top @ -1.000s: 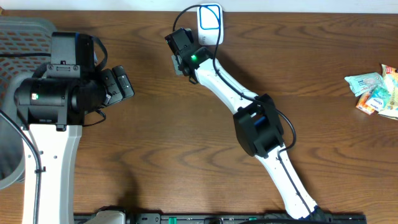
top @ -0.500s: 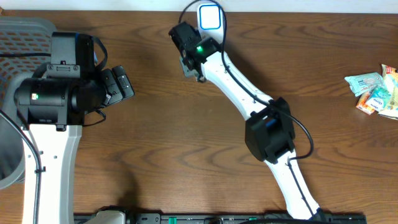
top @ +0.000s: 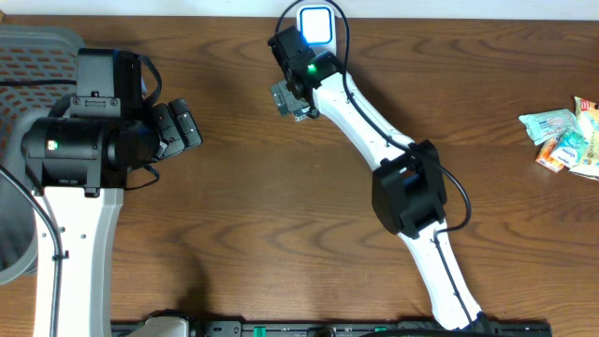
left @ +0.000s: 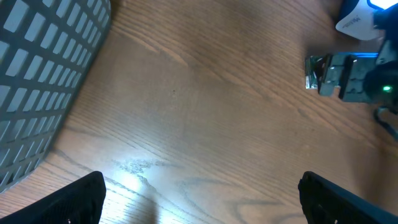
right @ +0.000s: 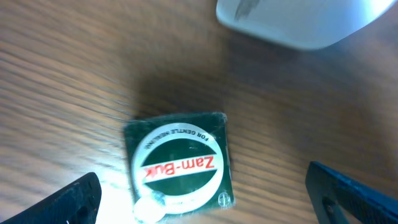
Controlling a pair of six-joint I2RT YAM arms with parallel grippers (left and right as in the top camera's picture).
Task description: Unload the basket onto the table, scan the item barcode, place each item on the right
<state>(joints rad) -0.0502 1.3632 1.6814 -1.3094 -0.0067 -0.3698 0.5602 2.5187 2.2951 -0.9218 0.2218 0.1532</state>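
- Green Zam-Buk tin (right: 178, 165) lies flat on the table (top: 281, 206), just beside the white scanner (right: 298, 22).
- Right gripper (right: 208, 196) hovers above the tin, jaws wide, gripping nothing.
- Left gripper (left: 202, 202), far from the scanner, is spread wide and empty.

**Brown wooden tabletop (left: 205, 106) framed by the left gripper (left: 202, 202)**
The gripper's two black fingertips (left: 68, 202) are seen at the lower corners, spread wide with nothing between them. A grey slotted plastic basket (left: 43, 74) is cut off at the upper left. At the upper right, the black right gripper (left: 329, 76) with a green light is seen, with a small silvery item (left: 313, 73) at its tip; contact cannot be judged. Above it, a white scanner with a blue glow (left: 364, 18) is cropped by the edge.
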